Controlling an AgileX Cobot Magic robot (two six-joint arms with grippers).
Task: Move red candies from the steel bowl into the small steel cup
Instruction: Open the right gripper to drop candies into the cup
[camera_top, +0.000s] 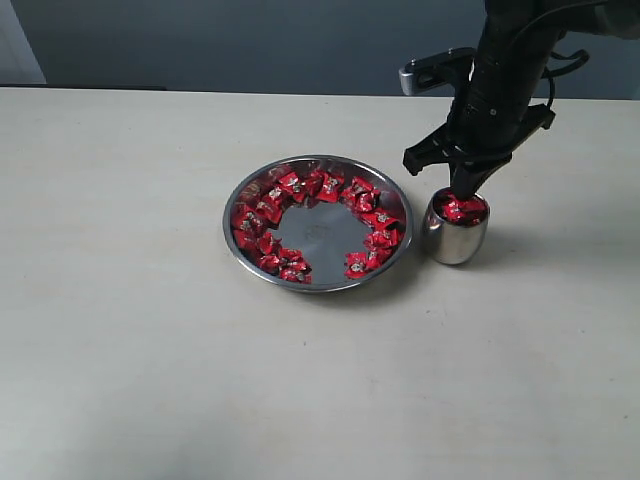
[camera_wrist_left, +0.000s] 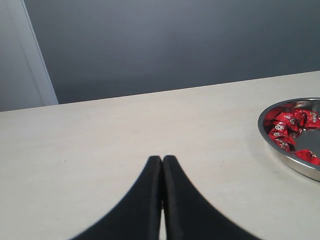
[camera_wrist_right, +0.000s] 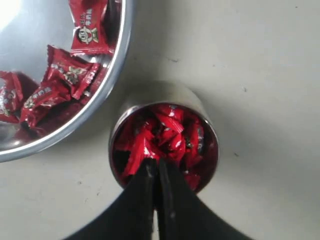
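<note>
The steel bowl (camera_top: 325, 232) sits mid-table with red candies (camera_top: 300, 185) ringed round its inside. Right of it stands the small steel cup (camera_top: 455, 238), heaped with red candies (camera_top: 450, 209). My right gripper (camera_top: 466, 193) points straight down into the cup's mouth. In the right wrist view its fingers (camera_wrist_right: 155, 161) are pinched together on a red candy wrapper at the top of the heap (camera_wrist_right: 170, 130) inside the cup (camera_wrist_right: 165, 92). My left gripper (camera_wrist_left: 162, 158) is shut and empty above bare table, with the bowl (camera_wrist_left: 280, 150) and candies (camera_wrist_left: 285, 127) off to one side.
The pale table (camera_top: 130, 330) stretches wide on the left and in front of the bowl. The bowl's rim (camera_wrist_right: 122, 45) lies close beside the cup. A grey wall (camera_top: 250, 40) runs behind the table's far edge.
</note>
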